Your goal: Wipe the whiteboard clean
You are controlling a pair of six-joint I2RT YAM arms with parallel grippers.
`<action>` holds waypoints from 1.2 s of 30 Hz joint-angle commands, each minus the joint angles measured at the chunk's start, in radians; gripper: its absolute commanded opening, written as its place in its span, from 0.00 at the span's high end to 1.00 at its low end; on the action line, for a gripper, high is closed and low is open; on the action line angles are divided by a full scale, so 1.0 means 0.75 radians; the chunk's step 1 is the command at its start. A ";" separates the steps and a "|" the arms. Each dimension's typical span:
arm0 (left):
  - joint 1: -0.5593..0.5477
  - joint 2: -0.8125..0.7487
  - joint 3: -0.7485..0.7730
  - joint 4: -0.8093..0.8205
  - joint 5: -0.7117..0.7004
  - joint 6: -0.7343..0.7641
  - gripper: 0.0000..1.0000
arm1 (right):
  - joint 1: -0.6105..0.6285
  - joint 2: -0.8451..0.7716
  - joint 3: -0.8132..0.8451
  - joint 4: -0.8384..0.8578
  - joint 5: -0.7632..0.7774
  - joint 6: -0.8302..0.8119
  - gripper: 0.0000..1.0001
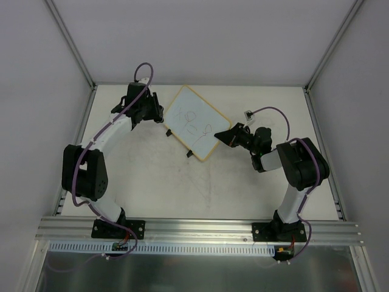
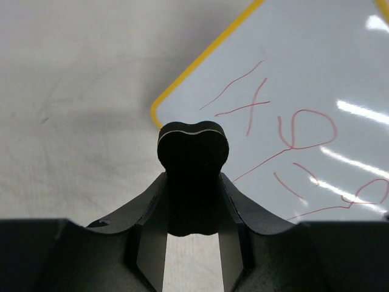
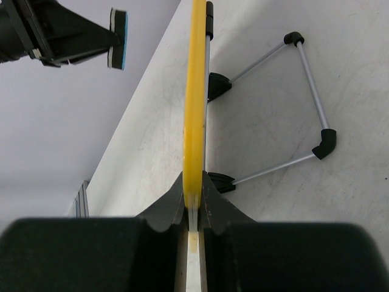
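The whiteboard (image 1: 196,121) is white with a yellow rim and red scribbles (image 2: 304,131) on its face. It sits at the back middle of the table. My right gripper (image 1: 226,135) is shut on its right rim, which runs edge-on between the jaws in the right wrist view (image 3: 196,91). Two black clips (image 3: 217,85) and a wire stand (image 3: 310,79) show on its back side. My left gripper (image 1: 155,112) is shut on a black eraser (image 2: 192,164), just off the board's left corner (image 2: 159,112). The eraser's blue and white pad (image 3: 118,30) faces the board.
White enclosure walls close in the table on the left, back and right. An aluminium rail (image 1: 200,228) runs along the front edge. A small white connector (image 1: 248,113) with a purple cable is mounted on my right arm, at its wrist.
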 commanded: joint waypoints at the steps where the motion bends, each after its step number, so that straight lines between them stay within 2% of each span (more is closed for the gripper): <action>1: -0.006 0.076 0.103 0.094 0.193 0.116 1.00 | -0.004 -0.016 0.053 0.335 -0.039 -0.010 1.00; 7: -0.006 0.119 0.044 0.344 0.268 0.208 1.00 | -0.002 -0.012 0.059 0.335 -0.045 -0.008 1.00; 15: -0.004 0.168 0.007 0.542 0.377 0.309 1.00 | -0.004 -0.010 0.065 0.335 -0.047 -0.006 1.00; 36: -0.008 0.348 -0.047 0.671 0.326 0.270 1.00 | -0.002 -0.002 0.076 0.335 -0.061 0.000 1.00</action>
